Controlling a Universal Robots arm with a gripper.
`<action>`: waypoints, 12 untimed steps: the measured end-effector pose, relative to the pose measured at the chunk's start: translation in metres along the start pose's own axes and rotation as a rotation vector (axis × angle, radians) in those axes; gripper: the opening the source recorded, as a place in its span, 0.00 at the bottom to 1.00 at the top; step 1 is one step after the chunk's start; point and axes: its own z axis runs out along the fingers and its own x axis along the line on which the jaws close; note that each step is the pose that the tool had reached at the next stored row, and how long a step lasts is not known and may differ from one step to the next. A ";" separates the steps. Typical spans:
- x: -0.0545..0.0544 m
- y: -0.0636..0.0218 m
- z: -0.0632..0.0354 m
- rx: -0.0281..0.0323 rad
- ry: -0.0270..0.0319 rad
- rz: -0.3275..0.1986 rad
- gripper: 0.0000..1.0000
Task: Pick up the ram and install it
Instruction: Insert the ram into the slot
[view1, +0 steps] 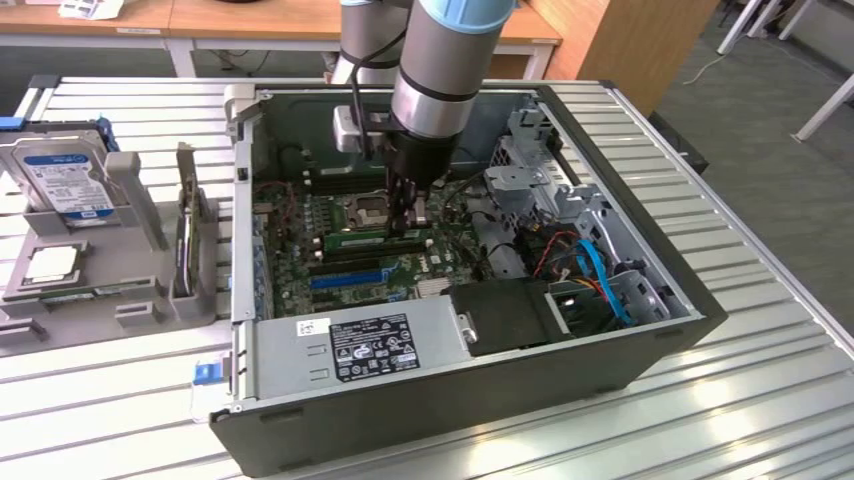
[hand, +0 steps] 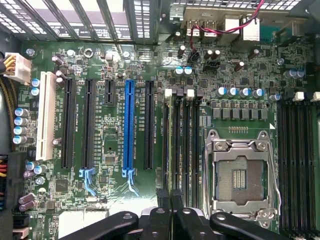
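The ram (view1: 360, 240) is a thin green stick standing on edge along a black memory slot of the motherboard (view1: 300, 270), inside the open computer case (view1: 667, 330). In the wrist view the ram (hand: 173, 145) shows edge-on, in line with the outermost slot beside the empty processor socket (hand: 240, 175). My gripper (view1: 407, 228) reaches straight down into the case. Its black fingers (hand: 162, 217) are shut on the ram's top edge, and the gripper (hand: 171, 200) hides the part beneath it. I cannot tell whether the ram is fully seated.
The arm (view1: 441, 60) stands over the case's middle. A power supply (view1: 360, 345), blue cables (view1: 601, 280) and a drive cage (view1: 534, 190) crowd the board. On the exterior view's left a grey holder (view1: 134, 200) carries a hard drive (view1: 60, 180), a dark card on edge (view1: 187, 235) and another green stick (view1: 100, 292).
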 end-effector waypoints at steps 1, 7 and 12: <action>0.000 0.0000 0.0000 0.0007 0.0001 -0.001 0.12; 0.000 0.0008 0.0008 0.0025 0.0001 -0.002 0.12; 0.000 0.0011 0.0011 0.0041 0.0002 -0.002 0.12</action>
